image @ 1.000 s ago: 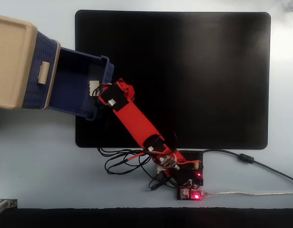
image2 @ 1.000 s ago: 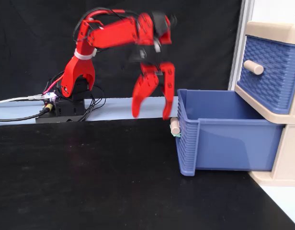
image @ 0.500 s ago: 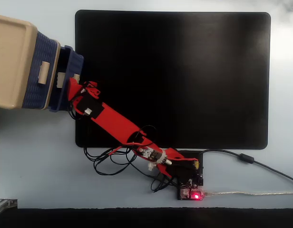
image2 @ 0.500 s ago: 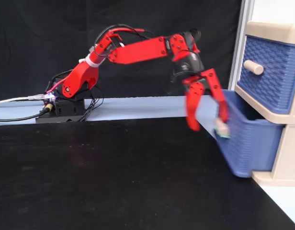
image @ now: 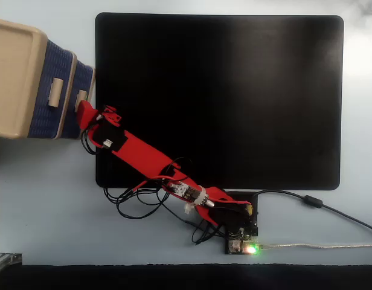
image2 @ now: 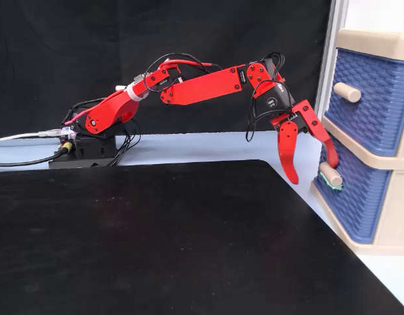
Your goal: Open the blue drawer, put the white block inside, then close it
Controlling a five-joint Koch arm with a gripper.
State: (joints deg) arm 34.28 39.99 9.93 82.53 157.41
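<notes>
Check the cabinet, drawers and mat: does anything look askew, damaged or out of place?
Nothing stands out. Both blue drawers sit shut in the beige cabinet, and the open gripper rests by the lower blue drawer near its handle.

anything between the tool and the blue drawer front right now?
Nothing. In a fixed view the tool stands open with one finger at the beige handle of the blue drawer, whose front is pushed in; no object lies between them.
</notes>
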